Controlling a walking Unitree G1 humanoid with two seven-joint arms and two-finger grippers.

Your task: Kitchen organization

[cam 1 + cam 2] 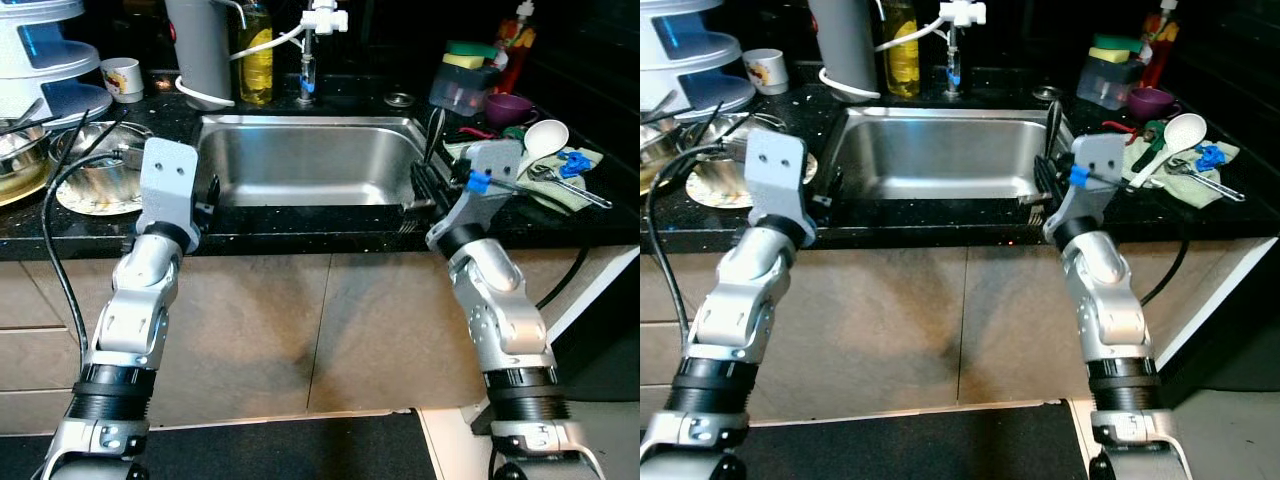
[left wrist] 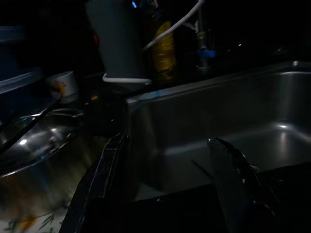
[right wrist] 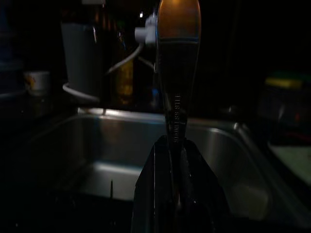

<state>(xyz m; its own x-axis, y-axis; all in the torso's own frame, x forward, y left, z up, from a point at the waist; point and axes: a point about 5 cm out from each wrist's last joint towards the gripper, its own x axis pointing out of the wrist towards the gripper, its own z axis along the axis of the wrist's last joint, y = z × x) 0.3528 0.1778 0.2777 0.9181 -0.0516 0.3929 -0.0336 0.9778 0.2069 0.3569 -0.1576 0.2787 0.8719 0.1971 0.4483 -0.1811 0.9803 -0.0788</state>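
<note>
My right gripper (image 1: 428,178) hovers at the front right corner of the steel sink (image 1: 300,160), shut on a slim metal utensil (image 3: 178,58). The utensil (image 1: 436,128) stands upright above the sink's right rim, its rounded end up. My left gripper (image 1: 210,195) is at the sink's front left corner, open (image 2: 165,184) with nothing between its fingers (image 2: 104,179). The basin looks bare but for a thin dark stick.
Left counter: steel bowls (image 1: 100,170) on a plate, a mug (image 1: 123,78), stacked containers. Behind the sink: grey jug (image 1: 200,50), yellow bottle (image 1: 256,50), faucet (image 1: 308,60). Right counter: white ladle (image 1: 545,135), cloth with utensils (image 1: 565,175), purple bowl (image 1: 508,105), sponge box (image 1: 465,80).
</note>
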